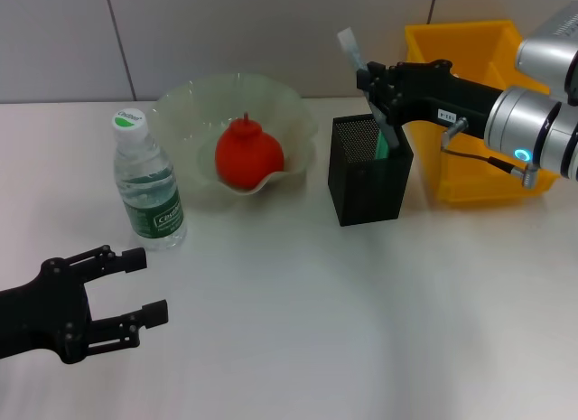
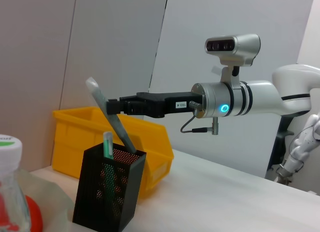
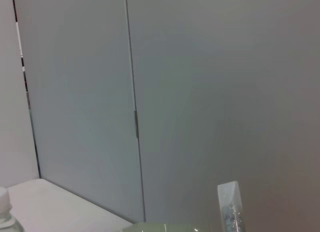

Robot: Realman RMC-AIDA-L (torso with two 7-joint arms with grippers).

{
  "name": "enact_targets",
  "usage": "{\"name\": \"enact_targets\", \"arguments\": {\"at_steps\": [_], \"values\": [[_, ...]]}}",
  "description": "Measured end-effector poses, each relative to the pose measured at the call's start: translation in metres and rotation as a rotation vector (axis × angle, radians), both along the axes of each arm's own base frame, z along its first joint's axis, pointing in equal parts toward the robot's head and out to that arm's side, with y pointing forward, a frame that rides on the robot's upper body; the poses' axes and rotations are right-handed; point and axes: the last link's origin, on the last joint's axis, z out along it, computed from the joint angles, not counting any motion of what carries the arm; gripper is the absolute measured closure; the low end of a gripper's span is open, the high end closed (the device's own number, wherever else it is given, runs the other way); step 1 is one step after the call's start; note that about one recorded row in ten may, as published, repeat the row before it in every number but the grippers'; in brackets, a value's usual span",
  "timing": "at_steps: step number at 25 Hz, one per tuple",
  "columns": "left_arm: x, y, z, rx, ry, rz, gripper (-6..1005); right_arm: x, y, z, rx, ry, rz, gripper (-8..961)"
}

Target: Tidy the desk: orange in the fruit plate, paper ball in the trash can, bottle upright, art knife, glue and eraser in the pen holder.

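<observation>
one slim grey art knife [image 1: 372,90] is pinched mid-handle in the right end effector [image 1: 377,93], fingers closed on it, lower end already inside the pen holder [image 1: 366,181] directly below. stiff, light, smooth plastic; likely to slip or tip, so a mid-body hold suits it. a green-tipped stick [image 2: 107,147] stands beside it in the holder. left end effector [image 1: 135,284] hangs open and empty, low over the counter [image 1: 361,321]. farther out: orange [image 1: 248,156] in fruit plate [image 1: 181,108], bottle [image 1: 147,181] upright, trash can [image 1: 470,50] behind.
</observation>
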Motion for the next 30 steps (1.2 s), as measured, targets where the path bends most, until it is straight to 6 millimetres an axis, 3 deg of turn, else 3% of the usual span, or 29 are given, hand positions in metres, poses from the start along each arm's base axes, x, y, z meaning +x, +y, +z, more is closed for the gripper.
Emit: {"name": "enact_targets", "arguments": {"at_steps": [11,24,30], "values": [[0.0,0.0,0.001,0.005,-0.001,0.002,188,-0.001,-0.001,-0.002,-0.008,-0.007,0.007,780],[-0.001,-0.001,0.001,0.005,-0.004,0.004,188,-0.003,-0.004,0.002,-0.014,0.026,0.023,579],[0.0,-0.001,0.001,0.001,-0.008,0.007,188,-0.006,-0.01,0.011,-0.041,0.135,0.011,459]]}}
